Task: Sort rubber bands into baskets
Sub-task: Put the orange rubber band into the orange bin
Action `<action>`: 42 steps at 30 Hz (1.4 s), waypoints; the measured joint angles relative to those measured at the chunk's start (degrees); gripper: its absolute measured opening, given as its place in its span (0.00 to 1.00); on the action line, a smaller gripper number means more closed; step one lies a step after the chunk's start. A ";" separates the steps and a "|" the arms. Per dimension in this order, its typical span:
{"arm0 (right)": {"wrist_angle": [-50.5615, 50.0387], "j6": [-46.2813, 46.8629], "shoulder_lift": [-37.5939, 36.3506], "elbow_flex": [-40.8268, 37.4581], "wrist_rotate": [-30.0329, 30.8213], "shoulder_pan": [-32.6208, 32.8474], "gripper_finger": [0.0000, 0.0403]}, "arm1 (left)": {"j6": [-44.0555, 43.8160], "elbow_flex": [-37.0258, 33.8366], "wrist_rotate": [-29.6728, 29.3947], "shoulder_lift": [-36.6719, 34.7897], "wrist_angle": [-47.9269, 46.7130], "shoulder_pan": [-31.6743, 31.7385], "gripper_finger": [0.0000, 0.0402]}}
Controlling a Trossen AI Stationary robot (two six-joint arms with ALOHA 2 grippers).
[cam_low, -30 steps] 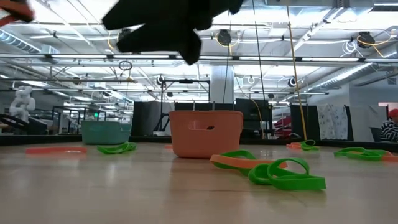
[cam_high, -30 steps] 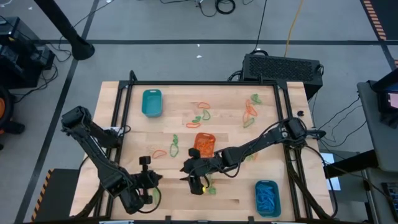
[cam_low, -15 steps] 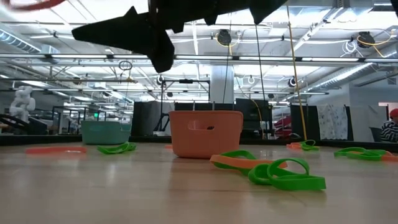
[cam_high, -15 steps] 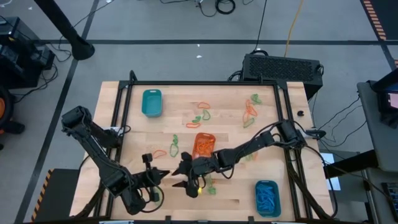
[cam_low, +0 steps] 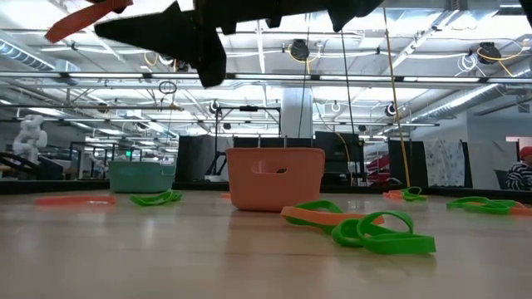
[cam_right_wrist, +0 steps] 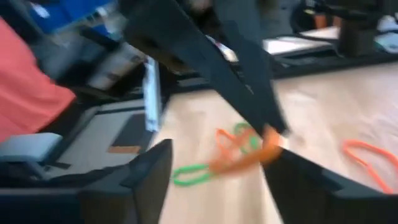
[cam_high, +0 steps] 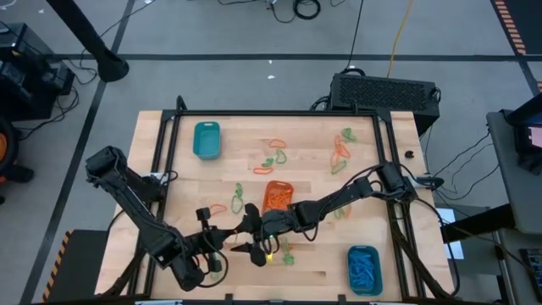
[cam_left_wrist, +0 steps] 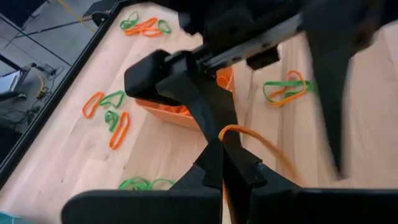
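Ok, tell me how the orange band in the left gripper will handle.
Probably floppy: the orange band bends in a loose curve away from the shut left gripper. Likely very light, since it is only a thin loop. It may stretch and slip if tugged.

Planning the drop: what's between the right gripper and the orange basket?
In the high view, only the right arm's own wrist separates the right gripper from the orange basket; the nearest green band lies off to the side.
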 joint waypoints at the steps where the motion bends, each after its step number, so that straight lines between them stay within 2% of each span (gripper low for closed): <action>1: -1.03 0.08 0.00 0.00 0.94 -0.11 0.53 | 0.00 0.00 0.00 0.08 0.00 0.00 0.00; 3: -2.65 0.89 0.00 0.00 2.03 -0.60 0.41 | 0.02 0.00 0.08 0.12 -0.02 -0.01 0.00; 7: -5.93 1.62 0.00 0.00 1.81 -1.48 0.09 | 0.04 0.00 0.19 0.12 -0.04 -0.02 0.00; 8: -6.17 1.35 0.00 0.00 1.80 -1.52 0.05 | 0.04 0.00 0.22 0.12 -0.04 -0.02 0.00; 14: -6.16 1.43 0.00 0.00 0.47 -1.37 0.02 | 0.07 0.00 0.27 0.12 -0.22 -0.02 0.02; 19: -6.89 1.48 0.00 0.00 -7.31 -1.52 0.01 | 0.07 0.00 0.31 0.12 -0.24 -0.02 0.03; 24: -6.56 1.25 0.00 0.00 -8.93 -1.50 0.10 | 0.09 0.00 0.37 0.12 -0.24 -0.02 0.03; 29: -5.13 -1.56 0.00 0.00 -8.71 -1.28 0.29 | 0.09 0.00 0.40 0.12 -0.24 -0.02 0.03; 36: -3.56 1.15 0.00 0.00 -8.80 -1.26 0.59 | 0.09 -0.02 0.40 0.12 -0.23 -0.02 0.03; 42: 1.19 5.79 -0.02 0.03 -7.39 -1.28 0.72 | -0.28 -0.02 0.00 0.12 -0.03 0.68 0.03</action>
